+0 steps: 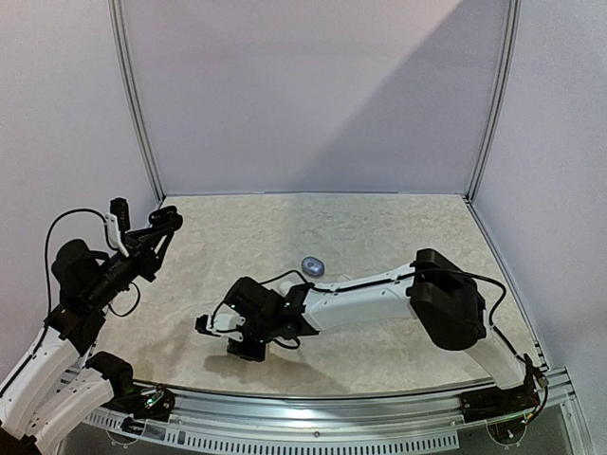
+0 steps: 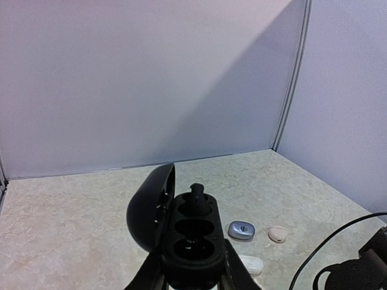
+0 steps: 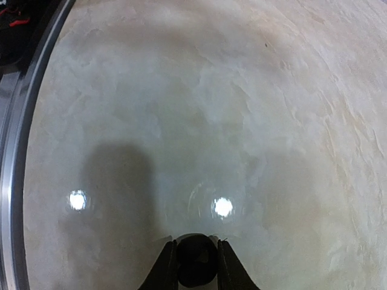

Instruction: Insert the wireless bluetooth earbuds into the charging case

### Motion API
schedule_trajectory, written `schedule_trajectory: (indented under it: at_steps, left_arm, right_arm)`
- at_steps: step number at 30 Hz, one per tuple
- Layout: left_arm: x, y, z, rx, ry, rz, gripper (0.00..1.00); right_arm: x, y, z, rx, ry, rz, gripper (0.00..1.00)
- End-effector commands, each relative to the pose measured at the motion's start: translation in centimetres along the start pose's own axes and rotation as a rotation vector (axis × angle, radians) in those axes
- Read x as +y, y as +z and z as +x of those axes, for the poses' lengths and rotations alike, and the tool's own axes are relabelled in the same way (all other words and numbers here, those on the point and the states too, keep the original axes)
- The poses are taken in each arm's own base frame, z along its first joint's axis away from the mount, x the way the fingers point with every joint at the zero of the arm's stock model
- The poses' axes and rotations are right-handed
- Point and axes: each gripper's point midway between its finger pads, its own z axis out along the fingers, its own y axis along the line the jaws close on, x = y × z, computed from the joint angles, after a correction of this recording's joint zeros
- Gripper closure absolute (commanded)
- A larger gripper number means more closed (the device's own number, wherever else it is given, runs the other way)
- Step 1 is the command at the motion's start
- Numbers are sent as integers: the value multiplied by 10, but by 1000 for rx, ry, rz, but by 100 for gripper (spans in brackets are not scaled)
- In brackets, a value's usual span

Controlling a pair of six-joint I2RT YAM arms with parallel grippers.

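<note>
Your L claw (image 2: 193, 277) is clamped on the black charging case (image 2: 192, 241) and holds it up off the worktop (image 2: 72, 217). The lid (image 2: 148, 208) is swung open to the left. A docked bud (image 2: 196, 196), black, sits in the far well. The two nearer wells are too dark to tell if they're filled.

Your R claw (image 3: 195, 258) is closed on a black bud (image 3: 196, 273), pinched btw both fingers low over bare worktop, w/ the front rail (image 3: 15, 151) off to one side. From the top view, the R arm (image 1: 379, 294) reaches across toward the left. The case is up at the left side, well apart from the bud in the R claw.

On the worktop right of the case lie a greyish earbud case, w/ a pale earbud case near it. A white piece (image 2: 251, 264) lies nearer and is partly hidden by the L claw's finger. The R arm's cable (image 2: 326, 241) crosses the lower right corner of the L wrist view.
</note>
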Motion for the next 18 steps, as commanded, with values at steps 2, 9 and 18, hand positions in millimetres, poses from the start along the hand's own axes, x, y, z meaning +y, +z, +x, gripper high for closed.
schedule_trajectory:
  at_steps: [2,9,18]
  left_arm:
    - [0,-1,1,-6,11,10,100]
    - [-15,0,4,-3,-1,103,100]
    - [-43,-2,10,18,-53,278,100]
  right_arm:
    - [-19,-26,72,213,111,123,79]
    - [-22,-79,142,324,341,243,78]
    - [-3,-115,187,364,554,284,77]
